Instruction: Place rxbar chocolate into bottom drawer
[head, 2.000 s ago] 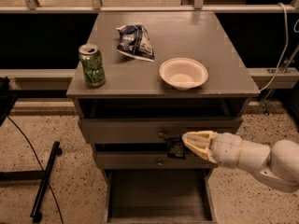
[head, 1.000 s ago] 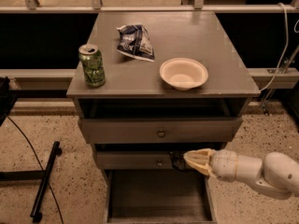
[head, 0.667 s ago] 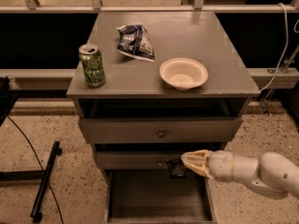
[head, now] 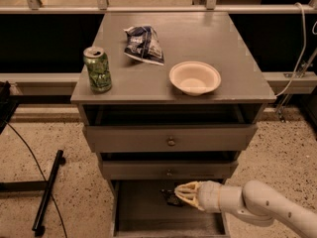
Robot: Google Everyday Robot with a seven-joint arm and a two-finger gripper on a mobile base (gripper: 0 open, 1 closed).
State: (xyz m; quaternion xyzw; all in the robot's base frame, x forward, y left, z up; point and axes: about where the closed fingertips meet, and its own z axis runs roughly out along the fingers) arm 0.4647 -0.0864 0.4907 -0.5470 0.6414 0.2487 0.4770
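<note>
My gripper (head: 179, 194) reaches in from the lower right, over the open bottom drawer (head: 143, 209) of the grey cabinet. Its cream fingers (head: 187, 189) are shut on a small dark bar, the rxbar chocolate (head: 170, 199), which sticks out at the fingertips just below the middle drawer's front. The bar hangs a little above the drawer's flat floor, near its back. Most of the wrapper shows beyond the fingers.
On the cabinet top (head: 198, 38) stand a green can (head: 97, 69), a dark-blue-and-white snack bag (head: 143, 44) and a white bowl (head: 194, 77). Two drawers with round knobs (head: 171, 142) sit above the open one. A black stand (head: 47, 192) lies on the floor at left.
My gripper has moved down from the middle drawer's front into the open bottom drawer, with the dark bar still at its fingertips. Nothing on the cabinet top has moved.
</note>
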